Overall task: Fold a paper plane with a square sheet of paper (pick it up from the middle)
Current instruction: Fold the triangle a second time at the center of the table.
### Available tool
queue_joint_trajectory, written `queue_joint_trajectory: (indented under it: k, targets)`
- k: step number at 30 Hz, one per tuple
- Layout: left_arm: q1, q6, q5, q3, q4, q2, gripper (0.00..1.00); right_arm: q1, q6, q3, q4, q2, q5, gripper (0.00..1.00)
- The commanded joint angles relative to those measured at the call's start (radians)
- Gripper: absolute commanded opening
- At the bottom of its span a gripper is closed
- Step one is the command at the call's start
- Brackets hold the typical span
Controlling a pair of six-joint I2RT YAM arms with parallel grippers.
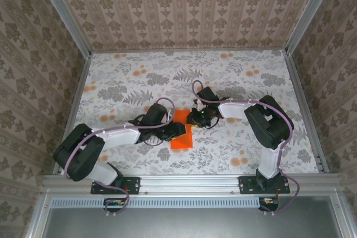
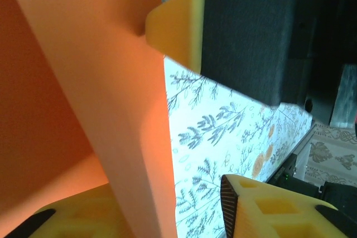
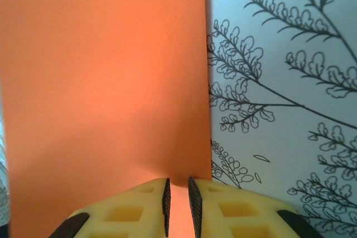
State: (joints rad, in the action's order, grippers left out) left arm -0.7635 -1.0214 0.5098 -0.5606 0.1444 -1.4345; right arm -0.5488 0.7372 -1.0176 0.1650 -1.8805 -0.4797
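The square sheet of paper (image 1: 182, 137) is bright orange and lies folded into a narrow upright rectangle on the floral table, between both arms. My left gripper (image 1: 176, 131) reaches in from the left over its middle. In the left wrist view a raised orange flap (image 2: 111, 110) stands between the spread jaws of the left gripper (image 2: 142, 207), close against the left finger. My right gripper (image 1: 196, 119) is at the sheet's right edge. In the right wrist view the right gripper (image 3: 178, 193) has its tips a narrow slit apart, resting on the flat paper (image 3: 106, 82).
The floral tabletop (image 1: 251, 82) stretches wide behind and to both sides of the paper. Patterned walls and metal rails (image 1: 304, 110) enclose it. In the left wrist view, the right gripper's yellow finger (image 2: 178, 20) touches the flap's upper edge.
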Motion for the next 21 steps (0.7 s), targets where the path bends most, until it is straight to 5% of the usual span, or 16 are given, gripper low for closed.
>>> queue_joint_trajectory:
  k: [1, 8, 21]
  targets:
    - [0.001, -0.001, 0.012, 0.070, -0.035, 0.075, 0.43, 0.006, -0.002, 0.030, 0.077, -0.042, 0.063, 0.22]
    - [0.000, -0.006, 0.023, 0.099, 0.037, 0.156, 0.40, 0.006, 0.002, 0.027, 0.073, -0.046, 0.063, 0.22]
    - [0.000, -0.007, 0.028, -0.018, 0.147, -0.069, 0.41, 0.006, -0.001, 0.023, 0.063, -0.013, 0.028, 0.24]
